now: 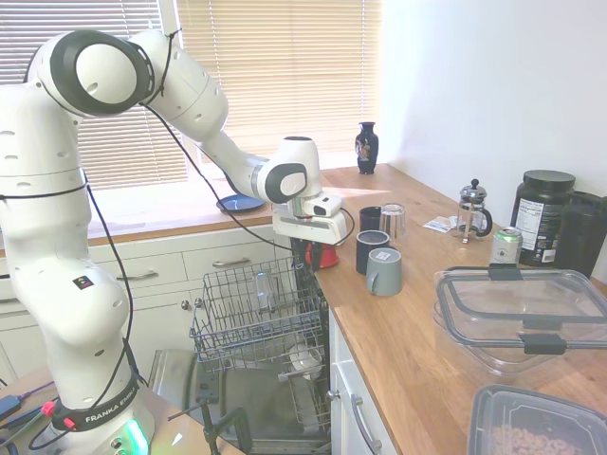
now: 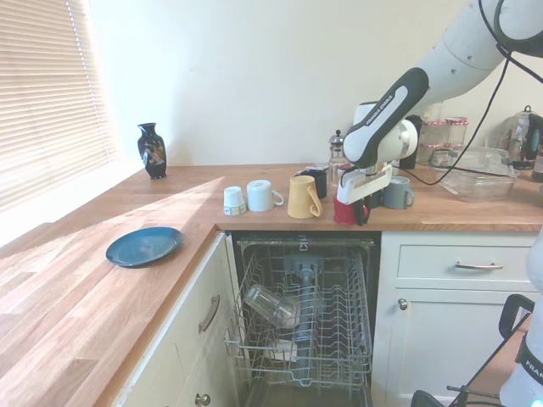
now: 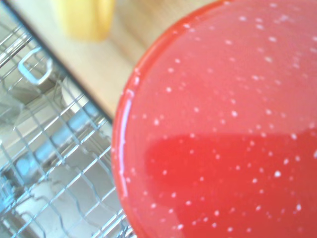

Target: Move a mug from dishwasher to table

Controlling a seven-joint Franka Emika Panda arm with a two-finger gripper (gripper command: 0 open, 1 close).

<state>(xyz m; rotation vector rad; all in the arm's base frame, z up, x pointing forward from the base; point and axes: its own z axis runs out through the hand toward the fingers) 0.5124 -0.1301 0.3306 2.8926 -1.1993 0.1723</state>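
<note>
First exterior view: the gripper (image 1: pixel 316 248) is hanging at the front edge of the table (image 1: pixel 408 322), and the red mug (image 1: pixel 325 254) is showing just beneath it, partly hidden behind the dark fingers. The jaws are looking closed on the mug, though the contact itself is hard to make out here. Just beyond the jaws, grey and dark mugs (image 1: pixel 377 260) are crowding the spot.

Second exterior view: now it's clearer. The mug (image 2: pixel 345 210) is sitting right at the table (image 2: pixel 271 216) lip, directly above the open dishwasher (image 2: pixel 301 318), with the fingers pinching it from above. The yellow mug (image 2: pixel 303 197) is standing just to one side of the jaws, a grey one close behind.

Wrist view: the red mug (image 3: pixel 223 129) is filling most of the picture, blurred, with the rack (image 3: pixel 54 148) and the table edge running past it.

The risk I'm seeing: that mug is perched very near the edge. Letting go here could tip it back into the dishwasher; pushing further in could knock the neighbouring mugs. Glossy glaze could also be slipping in the grip.
</note>
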